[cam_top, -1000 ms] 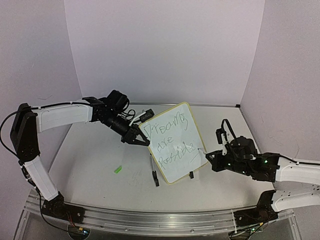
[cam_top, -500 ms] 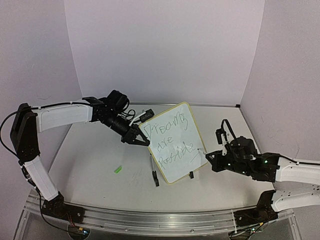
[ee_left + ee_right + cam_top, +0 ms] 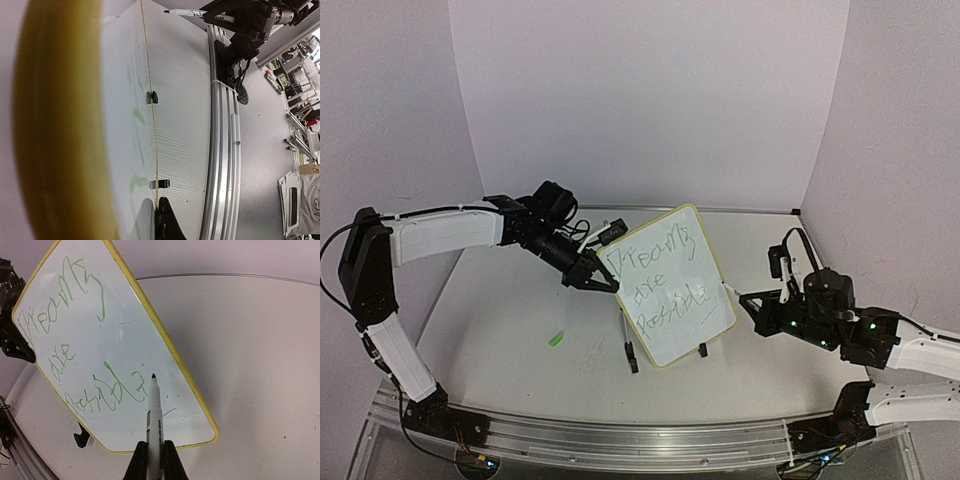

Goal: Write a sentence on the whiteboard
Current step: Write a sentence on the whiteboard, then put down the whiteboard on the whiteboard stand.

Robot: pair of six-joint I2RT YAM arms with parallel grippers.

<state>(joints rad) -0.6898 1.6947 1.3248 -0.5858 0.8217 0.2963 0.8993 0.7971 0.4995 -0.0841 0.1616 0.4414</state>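
The whiteboard (image 3: 672,322) with its thin yellow frame stands tilted on the table on two black clip feet (image 3: 631,356). The green sentence (image 3: 663,278) fills it in three scrawly lines, also legible in the right wrist view on the whiteboard (image 3: 125,320) as the sentence (image 3: 75,357). My left gripper (image 3: 592,279) is shut on the board's left edge; the left wrist view shows the fingertips (image 3: 165,220) pinching the thin frame. My right gripper (image 3: 762,304) is shut on a white marker (image 3: 154,412), whose tip hangs just off the board's lower right part.
A small green cap (image 3: 555,339) lies on the table left of the board. An aluminium rail (image 3: 620,438) runs along the near edge. Pale walls close the back and both sides.
My right arm has pulled back to the right and lifted, taking the marker tip off the board's lower right. The left arm and the board have not moved.
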